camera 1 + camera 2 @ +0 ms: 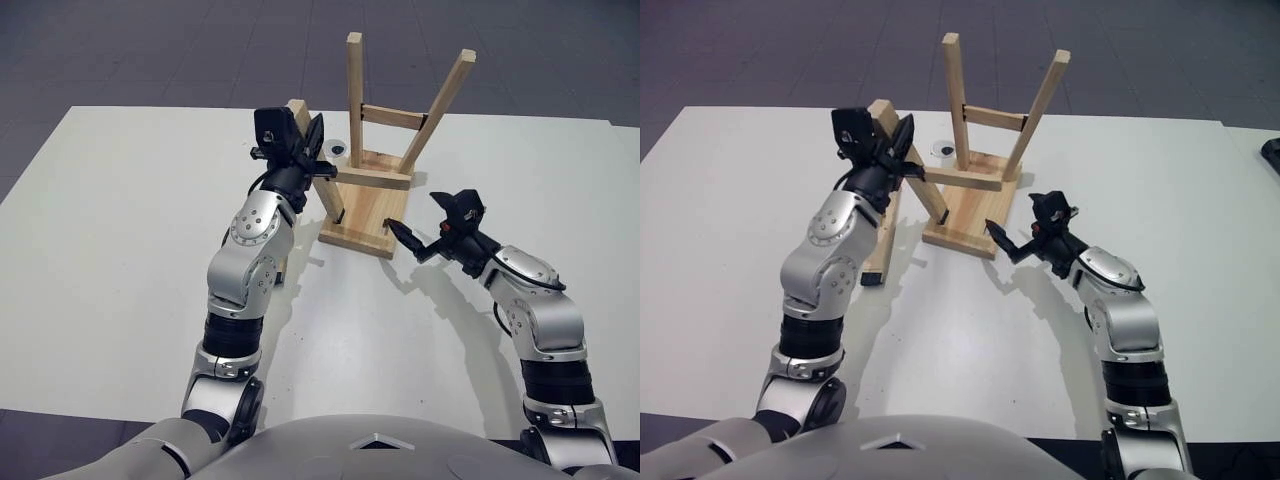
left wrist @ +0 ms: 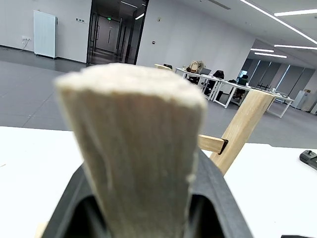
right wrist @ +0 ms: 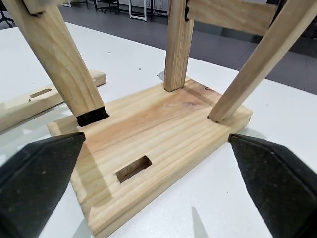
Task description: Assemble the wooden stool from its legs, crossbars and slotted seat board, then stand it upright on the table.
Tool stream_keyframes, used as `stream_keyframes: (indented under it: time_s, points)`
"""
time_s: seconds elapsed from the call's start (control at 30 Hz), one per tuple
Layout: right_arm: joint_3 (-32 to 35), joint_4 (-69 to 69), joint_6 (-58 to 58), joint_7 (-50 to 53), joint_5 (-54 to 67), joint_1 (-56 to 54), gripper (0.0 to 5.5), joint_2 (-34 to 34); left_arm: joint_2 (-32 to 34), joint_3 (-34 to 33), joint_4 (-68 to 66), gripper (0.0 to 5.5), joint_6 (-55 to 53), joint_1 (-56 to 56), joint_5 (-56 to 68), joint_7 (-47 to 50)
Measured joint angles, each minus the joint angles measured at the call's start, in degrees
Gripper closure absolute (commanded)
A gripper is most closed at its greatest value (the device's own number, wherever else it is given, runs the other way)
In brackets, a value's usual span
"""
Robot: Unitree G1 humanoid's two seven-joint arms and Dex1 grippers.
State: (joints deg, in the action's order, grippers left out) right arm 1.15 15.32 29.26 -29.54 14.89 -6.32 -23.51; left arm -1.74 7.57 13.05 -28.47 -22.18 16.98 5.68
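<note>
The stool stands upside down on the white table (image 1: 120, 220), its slotted seat board (image 1: 358, 232) flat on the surface. Two legs (image 1: 354, 95) rise at the back with a crossbar (image 1: 392, 116) between them. A third, tilted leg (image 1: 326, 195) stands in the near left slot, and my left gripper (image 1: 300, 140) is shut on its upper end (image 2: 133, 148). One slot (image 3: 133, 168) in the board is empty. A loose leg (image 1: 880, 245) lies flat under my left arm. My right gripper (image 1: 412, 243) is open just off the board's near right corner, fingers (image 3: 39, 173) wide apart.
A small round black-and-white object (image 1: 335, 150) lies behind the stool. A black item (image 1: 1270, 150) sits at the table's far right edge. Bare table stretches to the left and in front of the stool.
</note>
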Motion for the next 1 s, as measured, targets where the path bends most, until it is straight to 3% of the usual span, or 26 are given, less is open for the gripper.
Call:
stream_keyframes:
  time_s: [0.3, 0.57, 0.9, 1.0]
  points:
    - [-3.02, 0.34, 3.00, 1.12, -3.95, -1.48, 0.10, -2.41, 0.14, 2.18, -0.93, 4.46, -0.27, 0.40, -2.44, -1.23]
    - [-6.75, -10.87, 4.62, 8.43, -9.26, -7.86, 0.10, 3.22, -0.40, 2.49, -1.61, 4.46, 0.71, 0.70, -3.52, -2.49]
    - [-8.65, -17.15, 3.74, 11.40, -13.57, -11.51, 0.10, 4.78, -3.92, -0.37, -4.23, 4.46, 5.87, 0.94, -3.29, -6.46]
    - [-8.71, -17.76, 3.26, 11.41, -13.78, -11.83, 0.10, 4.88, -4.98, -1.19, -5.08, 3.71, 6.30, 0.73, -1.08, -7.47]
